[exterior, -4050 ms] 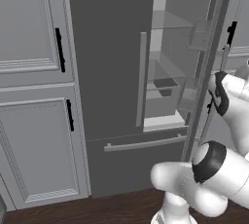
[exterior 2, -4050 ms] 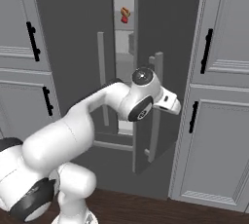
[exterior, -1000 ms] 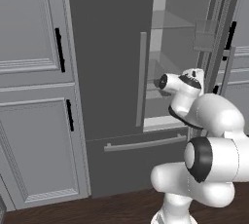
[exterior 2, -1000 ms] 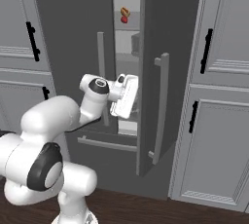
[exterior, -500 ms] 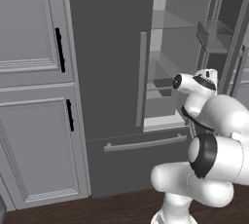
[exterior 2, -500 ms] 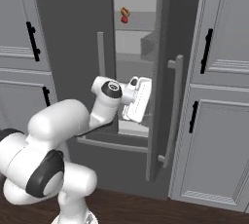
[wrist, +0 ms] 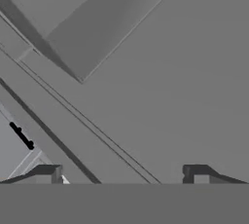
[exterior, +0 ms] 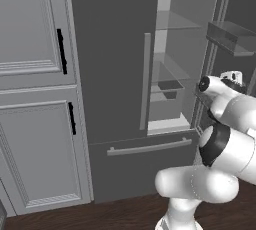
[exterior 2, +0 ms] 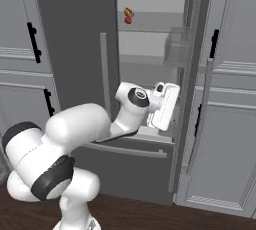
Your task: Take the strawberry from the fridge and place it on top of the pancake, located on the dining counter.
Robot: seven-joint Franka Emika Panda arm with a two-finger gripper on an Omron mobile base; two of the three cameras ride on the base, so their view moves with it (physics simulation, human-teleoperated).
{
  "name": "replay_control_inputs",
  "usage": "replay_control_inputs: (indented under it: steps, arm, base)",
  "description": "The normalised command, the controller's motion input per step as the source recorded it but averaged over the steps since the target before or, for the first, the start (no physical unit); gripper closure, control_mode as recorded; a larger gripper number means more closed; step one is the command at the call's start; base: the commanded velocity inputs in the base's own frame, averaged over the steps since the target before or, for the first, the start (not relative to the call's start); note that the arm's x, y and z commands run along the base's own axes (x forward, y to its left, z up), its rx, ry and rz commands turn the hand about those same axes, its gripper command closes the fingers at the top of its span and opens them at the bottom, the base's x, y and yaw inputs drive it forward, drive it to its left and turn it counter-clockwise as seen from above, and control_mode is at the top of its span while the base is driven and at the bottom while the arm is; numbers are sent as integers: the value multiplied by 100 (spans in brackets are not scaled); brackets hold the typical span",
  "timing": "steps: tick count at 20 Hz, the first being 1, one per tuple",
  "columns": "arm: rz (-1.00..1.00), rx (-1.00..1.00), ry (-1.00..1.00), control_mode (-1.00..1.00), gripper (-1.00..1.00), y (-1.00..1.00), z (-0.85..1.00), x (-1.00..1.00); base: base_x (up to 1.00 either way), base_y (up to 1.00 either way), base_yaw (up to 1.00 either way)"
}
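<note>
Strawberry (exterior 2: 128, 20) sits on an upper shelf of the fridge (exterior 2: 150, 39), touching the orange-brown sausage thing above it. The gripper (wrist: 121, 174) has its jaws wide apart, holding nothing. I'd guess the berry's tiny, light and squishy, so pinch gently across its middle

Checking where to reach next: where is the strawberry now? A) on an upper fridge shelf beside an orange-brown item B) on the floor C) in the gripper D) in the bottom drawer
A: the strawberry sits on an upper shelf of the fridge, just below the orange-brown item, far above the gripper, whose jaws stand apart.
</note>
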Motion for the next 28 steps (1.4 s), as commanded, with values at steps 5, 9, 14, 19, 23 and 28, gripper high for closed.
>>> replay_control_inputs:
  steps: [5,9,14,19,23,28]
  arm:
    - [7,0,-1,-100,-100,48,-7,-38]
    - [-3,0,-13,-100,-100,100,0,-41]
    - [-17,19,-12,-100,-100,100,-7,-2]
    - [-24,43,-11,-100,-100,100,0,0]
    - [-34,52,-16,-100,-100,91,0,0]
    - [-50,71,-34,-100,-100,17,0,0]
  base:
    - [0,0,0]
    - [0,0,0]
    - [0,0,0]
    - [0,0,0]
    - [0,0,0]
    - [0,0,0]
